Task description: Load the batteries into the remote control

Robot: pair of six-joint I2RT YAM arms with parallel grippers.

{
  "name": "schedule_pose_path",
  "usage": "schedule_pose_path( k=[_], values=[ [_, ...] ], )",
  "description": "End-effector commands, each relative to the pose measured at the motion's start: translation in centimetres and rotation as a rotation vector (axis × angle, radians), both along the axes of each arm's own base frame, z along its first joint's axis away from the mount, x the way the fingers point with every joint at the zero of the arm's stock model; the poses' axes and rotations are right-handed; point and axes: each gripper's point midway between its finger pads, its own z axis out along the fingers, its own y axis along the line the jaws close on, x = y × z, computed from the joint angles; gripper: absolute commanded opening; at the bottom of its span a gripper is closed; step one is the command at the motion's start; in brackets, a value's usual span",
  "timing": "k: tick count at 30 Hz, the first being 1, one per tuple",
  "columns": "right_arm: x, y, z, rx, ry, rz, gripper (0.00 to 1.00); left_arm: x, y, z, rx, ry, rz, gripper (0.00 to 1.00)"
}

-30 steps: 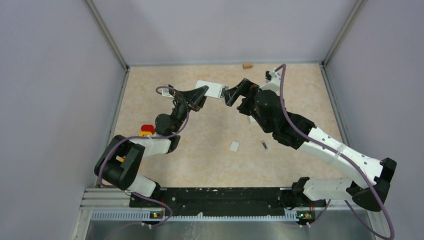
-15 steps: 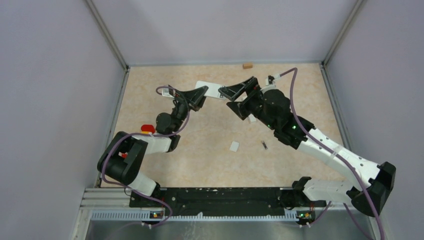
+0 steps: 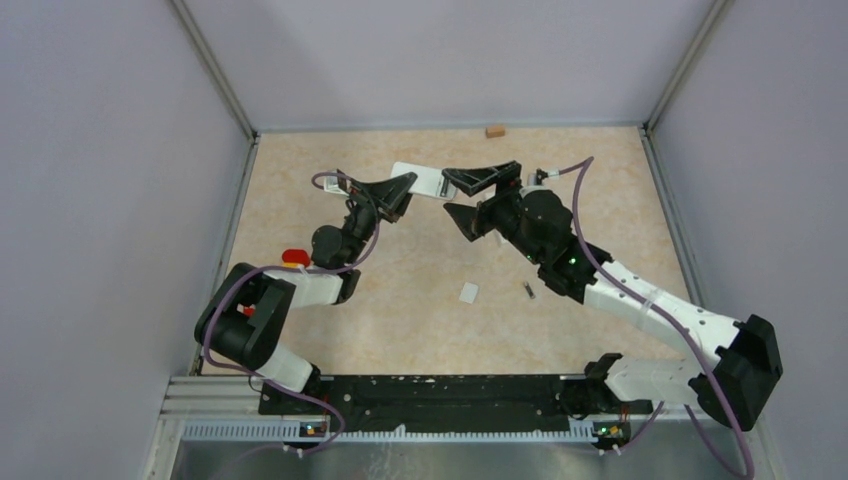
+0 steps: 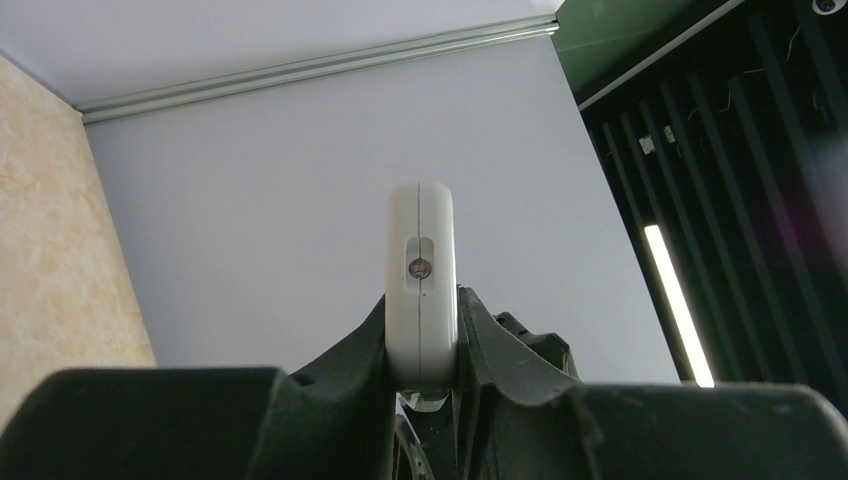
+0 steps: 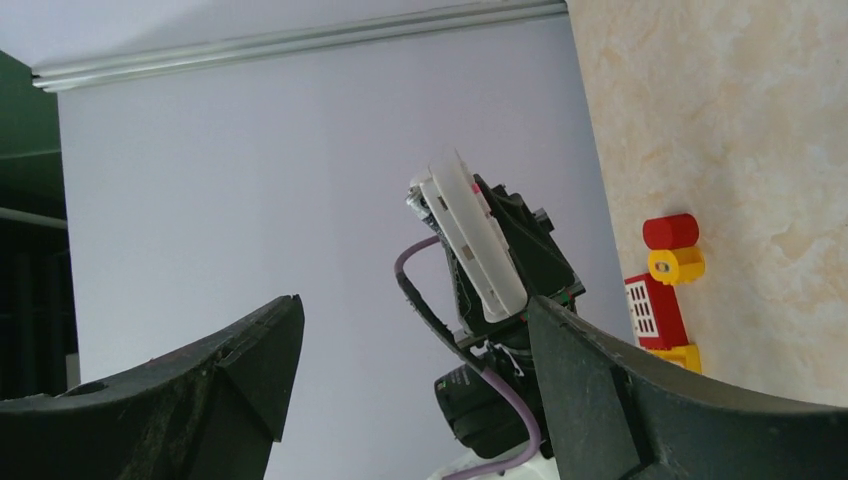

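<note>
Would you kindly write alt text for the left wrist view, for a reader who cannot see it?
A white remote, seen end-on, stands clamped between the dark fingers of the left tool. Behind it is a pale lilac wall, with beige tabletop at the left edge.

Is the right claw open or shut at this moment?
Open: in the right wrist view the right claw has its fingers wide apart, gripping nothing. The left claw holds the white remote.
</note>
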Motion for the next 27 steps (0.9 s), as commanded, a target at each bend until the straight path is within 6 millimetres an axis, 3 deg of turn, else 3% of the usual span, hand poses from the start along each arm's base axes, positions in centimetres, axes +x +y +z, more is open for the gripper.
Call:
schedule_pose_path(
  k=[1, 19, 27],
  values=[
    [1.0, -0.1, 1.2, 0.112, 0.004, -0.025, 0.83, -2.3, 1.0, 4.0, -0.058, -0.168, -0.005, 0.0],
    [2.8, -0.7, -0.3, 0.133, 0.049, -0.086, 0.7, -3.4, 0.9, 4.1, -0.031, -0.198, -0.017, 0.0],
    [2.9, -0.4, -0.6, 0.133, 0.049, -0.068, 0.56, -3.4, 0.8, 4.0, -0.029, -0.197, -0.021, 0.0]
  ],
)
